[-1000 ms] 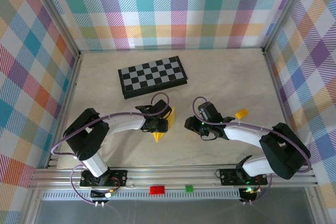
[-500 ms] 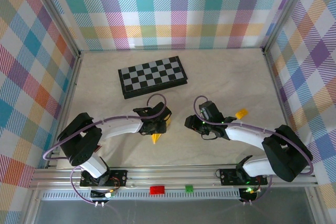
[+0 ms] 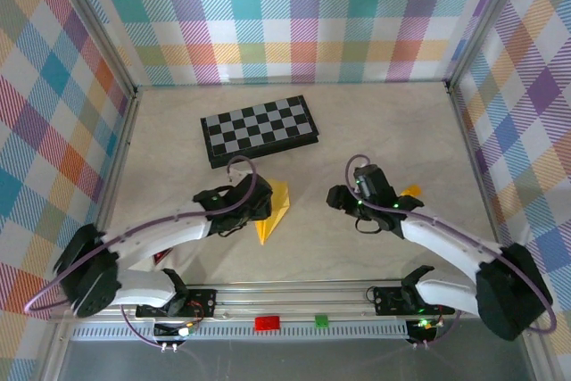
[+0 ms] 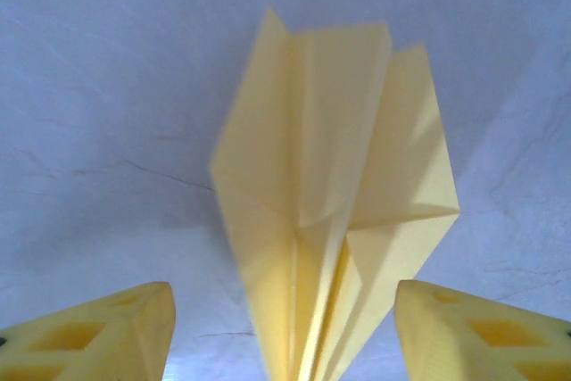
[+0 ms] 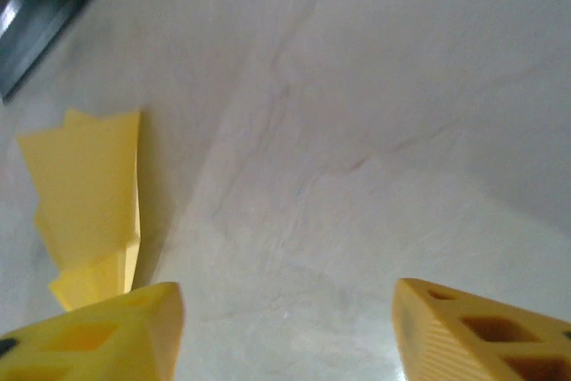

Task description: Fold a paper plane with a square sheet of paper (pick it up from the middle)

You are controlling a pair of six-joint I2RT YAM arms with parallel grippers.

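Yellow paper plane (image 3: 272, 211) lies flat on the desk (image 3: 375, 131), folded to a dart, likely finished and left free. Left fingers (image 4: 98, 332) are spread wide apart, gripping nothing. The plane's narrow end runs between them with no contact visible. Right fingers (image 5: 482, 332) are also apart over bare desk, with the plane off to their left.

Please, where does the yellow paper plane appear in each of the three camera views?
Top external: the paper plane lies just below the middle, nearer than the chessboard.
Left wrist: paper plane at centre, running off the bottom edge.
Right wrist: paper plane at left side, lower half.
Shared landmark: the pale table under it.
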